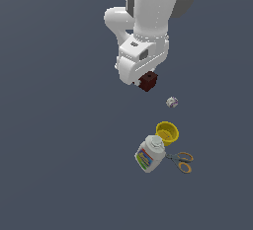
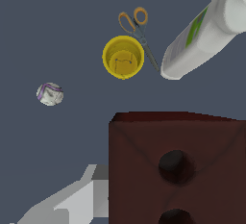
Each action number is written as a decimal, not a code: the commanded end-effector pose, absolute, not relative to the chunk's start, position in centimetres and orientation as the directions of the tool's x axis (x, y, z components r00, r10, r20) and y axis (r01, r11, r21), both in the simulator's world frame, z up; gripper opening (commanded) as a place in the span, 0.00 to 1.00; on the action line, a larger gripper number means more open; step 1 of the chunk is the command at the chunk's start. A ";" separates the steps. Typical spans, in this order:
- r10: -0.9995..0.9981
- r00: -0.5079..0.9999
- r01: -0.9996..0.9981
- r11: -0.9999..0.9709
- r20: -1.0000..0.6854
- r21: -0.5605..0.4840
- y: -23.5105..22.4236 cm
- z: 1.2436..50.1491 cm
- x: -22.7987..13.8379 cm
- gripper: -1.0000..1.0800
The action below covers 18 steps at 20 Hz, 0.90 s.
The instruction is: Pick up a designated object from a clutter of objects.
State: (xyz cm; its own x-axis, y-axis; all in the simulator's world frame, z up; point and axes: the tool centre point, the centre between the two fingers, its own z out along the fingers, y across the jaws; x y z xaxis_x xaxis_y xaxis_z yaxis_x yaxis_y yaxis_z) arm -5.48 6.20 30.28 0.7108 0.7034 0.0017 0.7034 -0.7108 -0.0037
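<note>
The designated object, a dark reddish-brown block [image 1: 148,81], sits right under the white hand in the exterior view, with my gripper [image 1: 147,79] shut around it. In the wrist view the block [image 2: 178,170] fills the near corner and shows two round holes. One grey finger [image 2: 77,201] lies against its side; the other finger is hidden behind it. The rest of the clutter of objects lies apart from the block: a tiny white-grey ball [image 1: 172,102] nearest, then the yellow cup [image 1: 167,133], the white bottle [image 1: 149,154] and the orange-handled scissors [image 1: 183,161].
The cup [image 2: 123,57], scissors [image 2: 136,23] and bottle [image 2: 206,31] are grouped closely together, and the small ball [image 2: 50,94] lies alone to one side. Everything but the block rests on a plain dark grey floor [image 1: 59,150].
</note>
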 end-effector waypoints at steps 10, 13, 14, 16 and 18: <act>0.702 0.712 0.702 -0.712 0.001 -0.001 2.8 40.4 -5.0 0.00; 0.702 0.712 0.702 -0.712 0.001 -0.001 2.2 42.1 -4.8 0.00; 0.702 0.712 0.702 -0.712 0.001 -0.001 2.1 42.6 -4.7 0.00; 0.702 0.712 0.702 -0.712 0.000 0.000 1.8 43.3 -4.6 0.00; 0.702 0.712 0.702 -0.712 0.000 0.000 1.6 43.9 -4.6 0.00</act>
State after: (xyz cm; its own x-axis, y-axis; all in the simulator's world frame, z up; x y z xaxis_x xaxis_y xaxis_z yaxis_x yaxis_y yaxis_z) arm -4.62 1.77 43.31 0.7126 0.7016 -0.0004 0.7016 -0.7126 -0.0010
